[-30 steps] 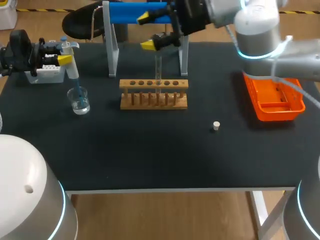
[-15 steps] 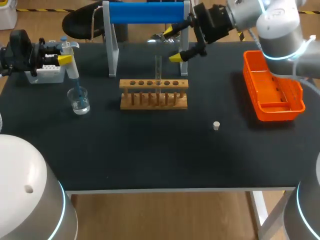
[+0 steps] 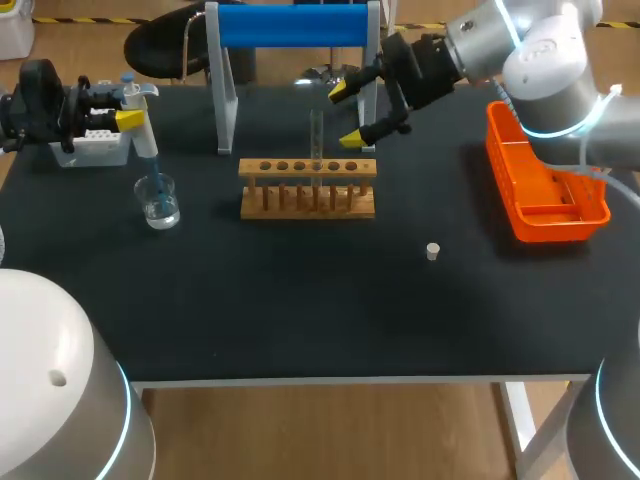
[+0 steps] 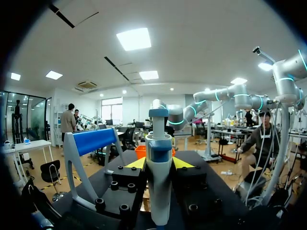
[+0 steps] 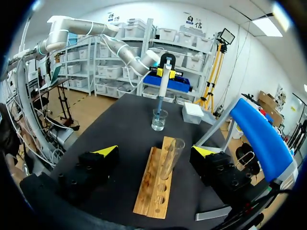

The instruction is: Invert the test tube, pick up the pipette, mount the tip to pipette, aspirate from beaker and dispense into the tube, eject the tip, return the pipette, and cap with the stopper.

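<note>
My left gripper (image 3: 128, 112) is shut on the white and blue pipette (image 3: 140, 125), held upright at the table's far left. The pipette's tip dips into the glass beaker (image 3: 159, 200). In the left wrist view the pipette (image 4: 158, 182) stands between the two yellow fingertips (image 4: 136, 164). A clear test tube (image 3: 316, 135) stands upright in the wooden rack (image 3: 308, 187). My right gripper (image 3: 353, 112) hangs open just right of the tube's top, not touching it. In the right wrist view the tube (image 5: 171, 158) rises from the rack (image 5: 154, 187) ahead of the open gripper (image 5: 155, 151). A small white stopper (image 3: 432, 251) lies on the mat.
A blue-topped stand (image 3: 290, 25) rises behind the rack, close to my right gripper. An orange tray (image 3: 545, 190) sits at the right edge. A white tip box (image 3: 95, 148) lies beside my left gripper. The mat is dark and bare in front of the rack.
My right gripper, open throughout, drew back to the right from above the tube's top, then dropped a little. The tube stayed in the rack. My left arm kept still.
</note>
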`<control>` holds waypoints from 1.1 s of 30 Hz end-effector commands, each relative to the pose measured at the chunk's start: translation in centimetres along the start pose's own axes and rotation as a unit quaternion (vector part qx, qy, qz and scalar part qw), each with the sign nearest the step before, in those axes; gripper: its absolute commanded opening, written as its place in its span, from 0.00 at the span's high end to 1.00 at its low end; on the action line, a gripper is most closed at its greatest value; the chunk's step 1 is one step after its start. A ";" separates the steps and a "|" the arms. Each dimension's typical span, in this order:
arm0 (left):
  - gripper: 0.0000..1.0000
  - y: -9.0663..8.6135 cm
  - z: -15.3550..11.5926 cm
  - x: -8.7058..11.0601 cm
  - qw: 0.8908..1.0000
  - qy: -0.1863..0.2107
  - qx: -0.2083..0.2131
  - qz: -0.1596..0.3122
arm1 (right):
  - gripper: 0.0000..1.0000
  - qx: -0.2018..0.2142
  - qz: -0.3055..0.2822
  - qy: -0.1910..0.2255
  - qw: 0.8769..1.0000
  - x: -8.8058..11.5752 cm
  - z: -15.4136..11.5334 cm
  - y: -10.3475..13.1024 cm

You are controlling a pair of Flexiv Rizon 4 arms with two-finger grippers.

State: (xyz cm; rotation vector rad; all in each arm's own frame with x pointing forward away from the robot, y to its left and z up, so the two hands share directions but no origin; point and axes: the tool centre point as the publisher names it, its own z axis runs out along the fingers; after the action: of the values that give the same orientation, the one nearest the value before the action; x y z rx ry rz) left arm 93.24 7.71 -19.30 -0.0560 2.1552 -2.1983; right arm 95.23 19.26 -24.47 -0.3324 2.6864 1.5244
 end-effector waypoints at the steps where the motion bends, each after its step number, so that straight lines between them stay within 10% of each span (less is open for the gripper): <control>1: 1.00 0.0 -0.1 -0.1 1.000 0.002 0.000 0.000 | 0.00 0.002 0.010 -0.003 1.000 -0.3 1.1 -1.2; 33: 1.00 0.0 -0.1 -0.1 1.000 0.002 0.000 0.000 | 0.00 0.012 0.089 -0.060 0.994 -1.7 6.1 -3.5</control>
State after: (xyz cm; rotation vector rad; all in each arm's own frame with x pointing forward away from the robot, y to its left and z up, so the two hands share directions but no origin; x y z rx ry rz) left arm 93.24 7.71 -19.30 -0.0561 2.1552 -2.1983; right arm 97.14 22.78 -30.33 -0.0040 2.6966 1.5072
